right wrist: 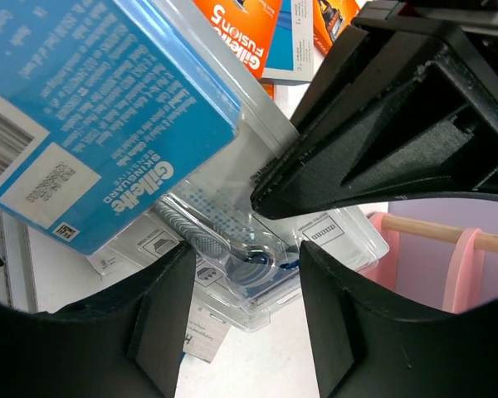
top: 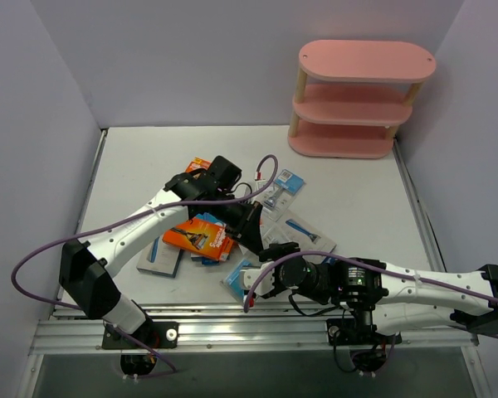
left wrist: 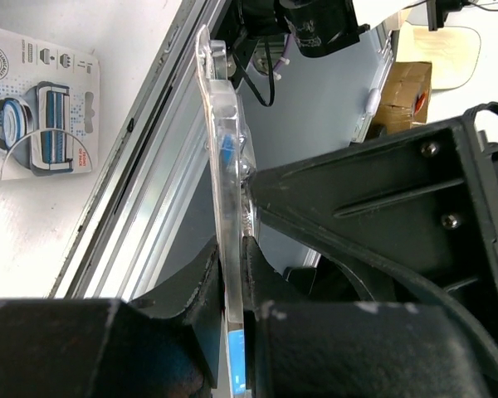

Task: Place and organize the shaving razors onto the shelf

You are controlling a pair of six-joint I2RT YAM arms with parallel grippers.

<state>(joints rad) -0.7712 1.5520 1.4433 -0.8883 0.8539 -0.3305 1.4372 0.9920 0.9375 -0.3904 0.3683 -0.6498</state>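
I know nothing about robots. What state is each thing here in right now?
Left end effector: shut on clear plastic blister pack with blue card.
Right end effector: open, around the same blister pack.
Pink three-tier oval shelf: upright, no packs on it.
Orange cardboard razor box: lying flat in the pile.

A clear blister pack lies between the parted jaws, beneath a blue Gillette card.
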